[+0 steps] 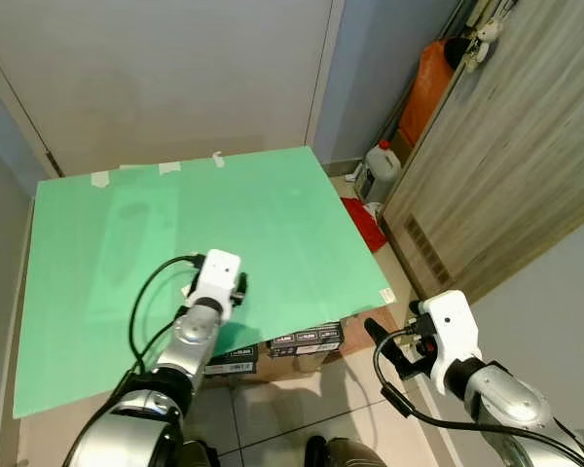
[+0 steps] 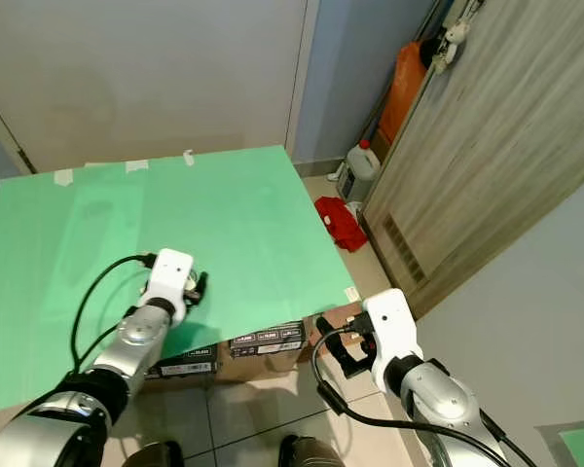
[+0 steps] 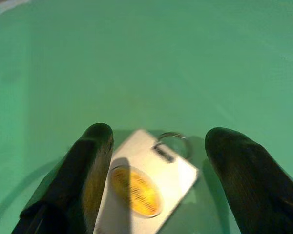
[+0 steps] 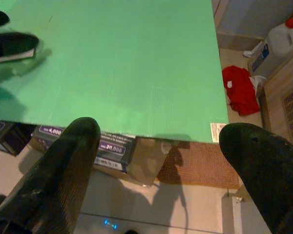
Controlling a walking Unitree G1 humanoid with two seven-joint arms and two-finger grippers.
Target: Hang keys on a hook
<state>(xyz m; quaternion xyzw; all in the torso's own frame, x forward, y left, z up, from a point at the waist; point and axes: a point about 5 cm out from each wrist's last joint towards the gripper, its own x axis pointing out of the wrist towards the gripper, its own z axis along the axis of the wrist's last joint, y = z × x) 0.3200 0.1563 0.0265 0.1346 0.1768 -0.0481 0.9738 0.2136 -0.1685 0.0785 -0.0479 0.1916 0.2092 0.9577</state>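
Observation:
A white key tag (image 3: pixel 146 187) with a yellow oval label and a metal ring (image 3: pixel 173 141) lies flat on the green board (image 1: pixel 253 195). My left gripper (image 3: pixel 158 141) hovers low over it, open, one finger on each side of the tag without closing on it. From the head camera, the left gripper (image 1: pixel 237 288) is near the board's front edge and hides the tag. My right gripper (image 1: pixel 389 345) is open with nothing in it, beyond the board's front right corner, above the floor.
Cardboard boxes (image 1: pixel 307 341) prop up the board's front edge. Beyond the board's right side, a red cloth (image 1: pixel 368 224) and a white jug (image 1: pixel 380 167) sit on the floor. A wooden panel (image 1: pixel 506 165) rises on the right, with an orange bag (image 1: pixel 428 88) and a small plush toy (image 1: pixel 484 37) at its far end.

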